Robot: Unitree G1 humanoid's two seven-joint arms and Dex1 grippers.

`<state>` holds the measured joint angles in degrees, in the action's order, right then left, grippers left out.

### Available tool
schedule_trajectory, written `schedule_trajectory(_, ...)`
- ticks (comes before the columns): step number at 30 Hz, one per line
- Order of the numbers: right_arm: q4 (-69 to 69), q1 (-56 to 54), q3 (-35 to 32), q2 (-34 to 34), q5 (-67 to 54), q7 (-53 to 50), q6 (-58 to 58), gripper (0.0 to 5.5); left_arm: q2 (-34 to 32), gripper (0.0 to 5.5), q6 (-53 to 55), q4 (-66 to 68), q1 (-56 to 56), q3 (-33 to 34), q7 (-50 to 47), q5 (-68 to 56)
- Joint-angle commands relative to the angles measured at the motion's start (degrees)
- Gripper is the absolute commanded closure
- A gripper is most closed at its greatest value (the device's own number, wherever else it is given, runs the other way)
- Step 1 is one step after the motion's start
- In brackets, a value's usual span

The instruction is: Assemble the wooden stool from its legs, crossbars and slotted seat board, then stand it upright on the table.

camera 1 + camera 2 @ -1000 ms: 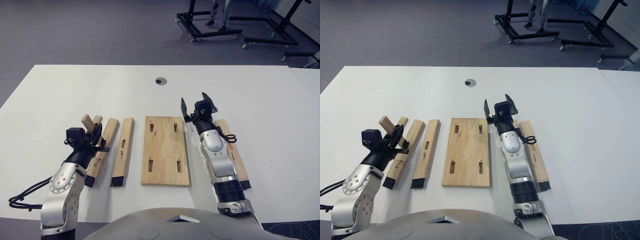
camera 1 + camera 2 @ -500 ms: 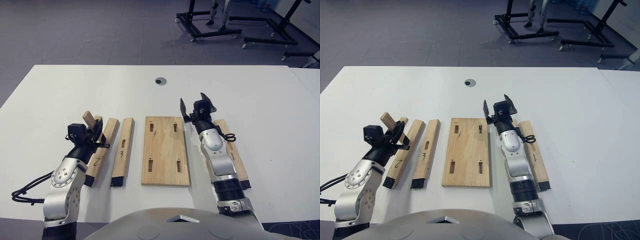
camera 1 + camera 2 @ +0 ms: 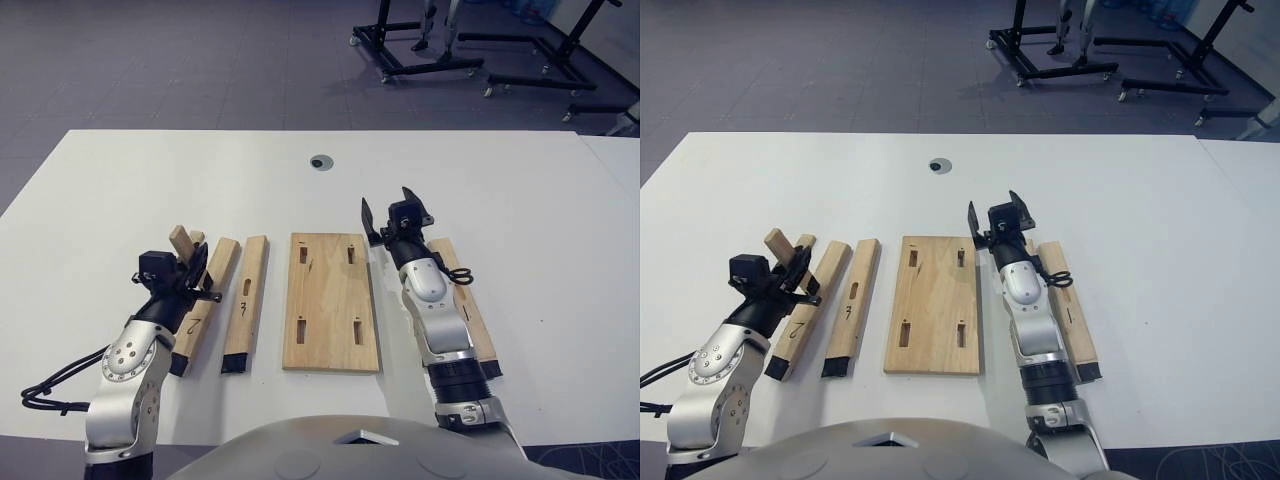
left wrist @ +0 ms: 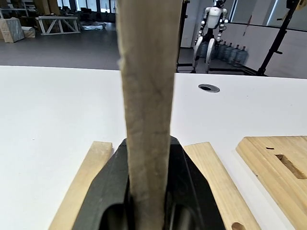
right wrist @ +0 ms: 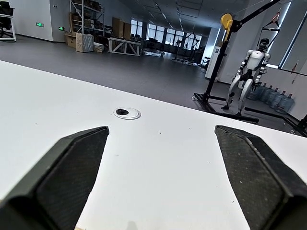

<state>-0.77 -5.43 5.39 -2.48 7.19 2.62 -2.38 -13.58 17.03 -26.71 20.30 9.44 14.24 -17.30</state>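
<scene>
My left gripper (image 3: 193, 272) is shut on a short wooden crossbar (image 3: 182, 241), which sticks up tilted above the table's left side; in the left wrist view the crossbar (image 4: 146, 96) rises between the black fingers (image 4: 108, 191). Beside it lie two legs (image 3: 205, 305) (image 3: 247, 300). The slotted seat board (image 3: 330, 300) lies flat in the middle. My right gripper (image 3: 392, 210) is open and holds nothing, just past the board's far right corner. Its fingers (image 5: 62, 172) stand wide apart over bare table. Another leg (image 3: 478, 320) lies partly under the right arm.
Another flat wooden piece (image 4: 81, 187) lies on the table under the left gripper. A round hole (image 3: 321, 162) sits in the white table (image 3: 520, 180) beyond the board. Black wheeled frames (image 3: 440, 50) stand on the floor behind.
The left gripper has shifted slightly with the crossbar, which now stands a little more upright. The right arm has stayed in place.
</scene>
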Motion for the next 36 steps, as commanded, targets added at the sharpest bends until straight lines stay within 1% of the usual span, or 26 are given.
schedule_trajectory(1,1.18,0.67,-0.12,0.23,-0.06,-0.58,-0.74,1.42,-0.17,5.11,0.1,-1.95,0.36,0.69,-0.47,0.15)
schedule_trajectory(16,1.59,0.94,0.22,0.6,-0.1,-0.91,-1.14,1.42,-0.31,5.11,2.4,-2.68,1.09,-1.07,0.61,0.19)
schedule_trajectory(26,1.34,0.55,0.37,0.86,-0.2,-0.99,-1.18,1.42,-0.98,5.11,1.84,1.42,0.2,-0.93,0.05,2.79)
schedule_trajectory(36,0.74,0.23,0.31,0.58,-0.42,-0.65,-0.94,1.42,0.7,5.11,0.43,2.99,0.17,-2.4,0.41,2.99)
